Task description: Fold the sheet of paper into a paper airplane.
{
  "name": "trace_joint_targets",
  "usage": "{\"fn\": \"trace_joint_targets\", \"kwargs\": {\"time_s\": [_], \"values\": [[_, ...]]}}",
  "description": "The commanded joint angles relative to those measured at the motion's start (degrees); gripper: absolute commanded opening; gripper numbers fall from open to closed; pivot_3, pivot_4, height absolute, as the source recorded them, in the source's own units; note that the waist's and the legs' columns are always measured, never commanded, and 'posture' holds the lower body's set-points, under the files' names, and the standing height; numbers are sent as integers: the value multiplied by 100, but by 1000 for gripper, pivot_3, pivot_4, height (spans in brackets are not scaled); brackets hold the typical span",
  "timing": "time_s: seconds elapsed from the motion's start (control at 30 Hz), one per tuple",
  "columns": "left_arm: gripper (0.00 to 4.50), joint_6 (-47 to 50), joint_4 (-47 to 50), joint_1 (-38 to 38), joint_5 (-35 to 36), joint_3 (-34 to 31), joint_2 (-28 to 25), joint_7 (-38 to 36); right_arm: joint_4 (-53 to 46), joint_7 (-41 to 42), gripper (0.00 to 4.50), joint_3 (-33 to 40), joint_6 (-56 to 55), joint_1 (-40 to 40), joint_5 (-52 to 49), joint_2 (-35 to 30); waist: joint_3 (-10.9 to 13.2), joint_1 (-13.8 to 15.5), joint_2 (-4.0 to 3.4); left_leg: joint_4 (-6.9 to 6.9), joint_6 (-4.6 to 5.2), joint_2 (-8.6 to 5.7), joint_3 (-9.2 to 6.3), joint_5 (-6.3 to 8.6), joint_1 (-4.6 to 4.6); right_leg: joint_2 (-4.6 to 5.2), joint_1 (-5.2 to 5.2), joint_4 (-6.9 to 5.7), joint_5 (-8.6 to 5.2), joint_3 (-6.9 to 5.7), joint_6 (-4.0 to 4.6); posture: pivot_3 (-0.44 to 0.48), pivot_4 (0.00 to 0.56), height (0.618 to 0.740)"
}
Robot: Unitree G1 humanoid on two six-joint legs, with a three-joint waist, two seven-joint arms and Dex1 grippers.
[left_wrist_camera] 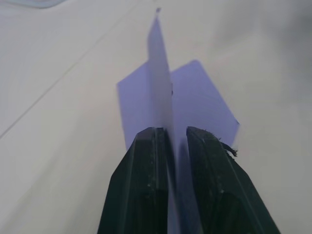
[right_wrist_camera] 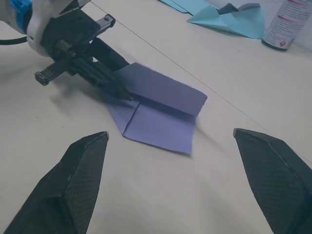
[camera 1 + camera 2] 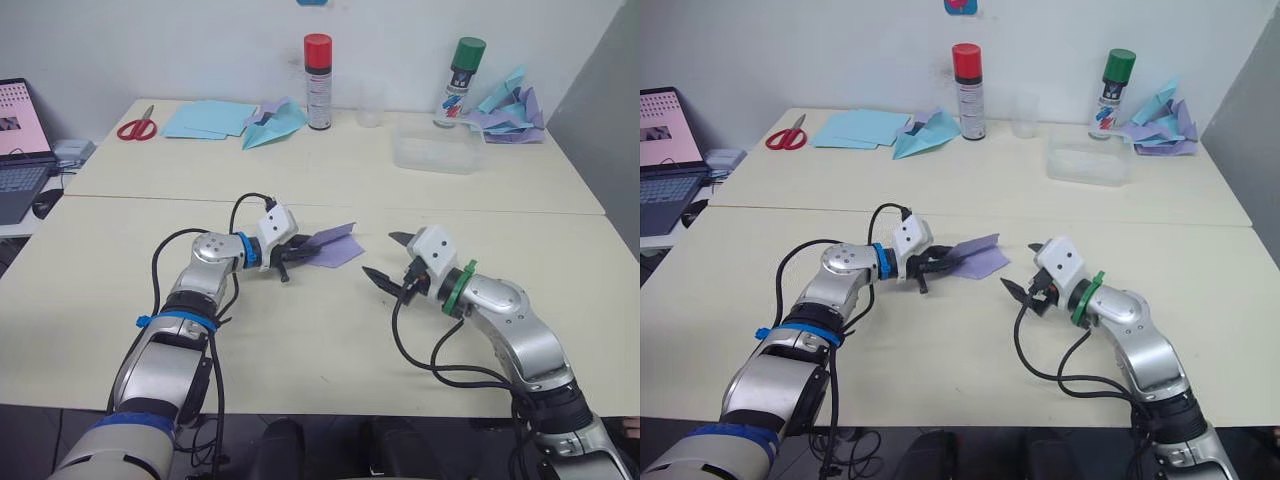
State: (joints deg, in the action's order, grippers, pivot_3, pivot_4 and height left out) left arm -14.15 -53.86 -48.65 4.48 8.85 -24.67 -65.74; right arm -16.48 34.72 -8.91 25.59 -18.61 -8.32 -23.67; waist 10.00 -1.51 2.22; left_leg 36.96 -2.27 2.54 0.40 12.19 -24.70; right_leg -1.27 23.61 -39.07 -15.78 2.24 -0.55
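Observation:
The sheet of paper is folded into a lavender paper airplane (image 3: 337,250) lying mid-table. One wing lies flat on the table and a folded flap (image 2: 165,90) stands up. My left gripper (image 3: 295,252) is shut on the pointed end, with the upright fold (image 1: 161,78) pinched between its black fingers (image 1: 146,180). My right gripper (image 3: 380,254) hangs open just to the right of the plane, a short gap away and touching nothing. In the right wrist view, the plane (image 2: 156,124) lies ahead between my two spread fingertips.
Along the far edge stand a red-capped spray can (image 3: 318,68), a green-capped can (image 3: 460,80), a clear cup (image 3: 371,105) and a clear plastic box (image 3: 435,150). Light blue sheets (image 3: 210,118), a blue plane (image 3: 272,125), scissors (image 3: 137,127), a paper heap (image 3: 510,112) and a laptop (image 3: 20,140) lie around.

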Motion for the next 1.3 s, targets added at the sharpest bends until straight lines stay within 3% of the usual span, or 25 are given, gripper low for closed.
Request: {"fn": "trace_joint_targets", "kwargs": {"time_s": [0.03,0.17,0.43,0.67,0.8,0.97,1.07,1.23,1.3], "values": [[1059,145,596,87,320,-17,1,-904,-282,27,4297,236,103,-49,-175,-83,0,-2,0,0,0,0,0,0,0,0,0,0,0,0,1,0,150,740],[1059,445,1143,271,424,108,-169,-1811,-381,168,4297,334,259,-141,-352,-169,0,-5,0,0,0,2,0,0,0,-1,0,0,4,0,7,0,150,740],[1059,685,1601,388,494,286,-226,-2631,-649,502,4297,374,470,-218,-853,-287,0,-7,0,2,1,4,-10,0,2,-7,-4,-4,0,-4,1,0,150,740],[1059,427,1886,371,813,985,-523,-2676,-785,1010,4297,468,844,-325,-1521,-558,0,-6,-1,4,1,6,-14,0,4,-7,-8,-5,0,-5,1,0,150,740],[1059,4,1468,254,470,856,-437,-2576,-635,977,4297,447,786,-416,-1443,-608,0,-5,-1,7,1,6,-13,-1,6,-7,-8,-5,-3,-5,-3,0,150,740],[1059,464,2040,553,682,472,-368,-1968,-685,879,4297,407,758,-331,-1374,-580,0,-5,-1,7,2,7,-12,-1,5,-9,-8,-5,-2,-3,-2,0,150,740],[1655,923,2853,1005,777,318,-407,-1555,-741,801,4297,396,758,-264,-1359,-545,0,-6,-1,6,2,10,-12,-1,5,-8,-8,-5,-1,0,-1,0,150,740],[3221,1325,3831,1643,648,228,-408,-800,-775,714,4297,343,743,-208,-1337,-496,-1,-10,-2,7,2,14,-15,-1,8,-6,-8,-13,2,-1,5,0,150,740],[3221,1414,4028,1816,554,253,-386,-490,-753,694,4297,311,728,-219,-1320,-479,-1,-10,-2,9,1,14,-15,-1,11,-4,-8,-22,1,0,3,0,150,740]]}}
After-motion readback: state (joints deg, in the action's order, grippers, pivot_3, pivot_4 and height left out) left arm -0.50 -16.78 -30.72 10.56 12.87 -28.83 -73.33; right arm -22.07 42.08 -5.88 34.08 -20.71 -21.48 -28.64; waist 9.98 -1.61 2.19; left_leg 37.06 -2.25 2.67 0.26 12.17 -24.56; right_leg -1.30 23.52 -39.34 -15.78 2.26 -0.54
